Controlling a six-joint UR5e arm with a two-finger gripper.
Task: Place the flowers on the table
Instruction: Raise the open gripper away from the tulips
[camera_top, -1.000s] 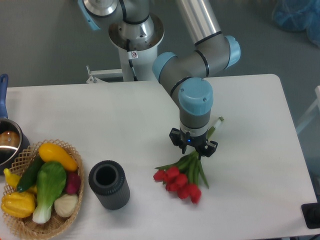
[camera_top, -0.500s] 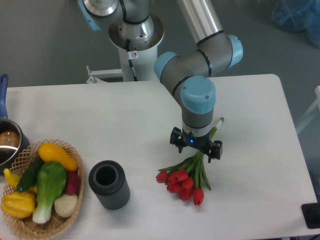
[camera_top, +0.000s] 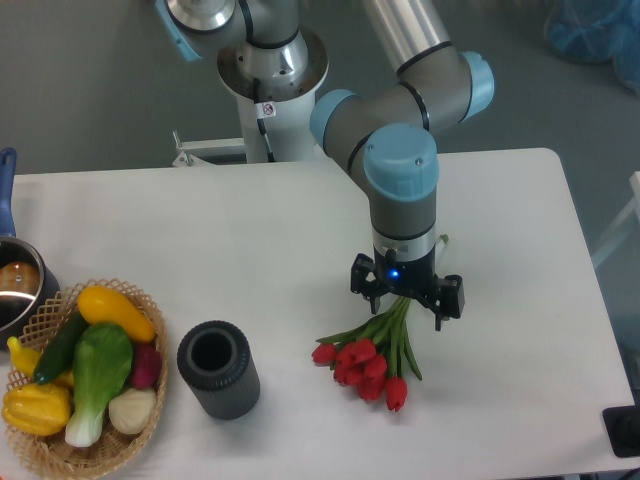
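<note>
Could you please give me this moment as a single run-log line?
phase: release | gripper: open, over the stems | flowers: lying on table, right of black cylinder | wicker basket: far left

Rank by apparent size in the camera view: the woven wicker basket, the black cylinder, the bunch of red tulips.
1. Wicker basket, clearly largest.
2. Bunch of red tulips and black cylinder look about alike; not ranked.

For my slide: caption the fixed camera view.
Open end effector above red tulips with green stems lying on the white table.
</note>
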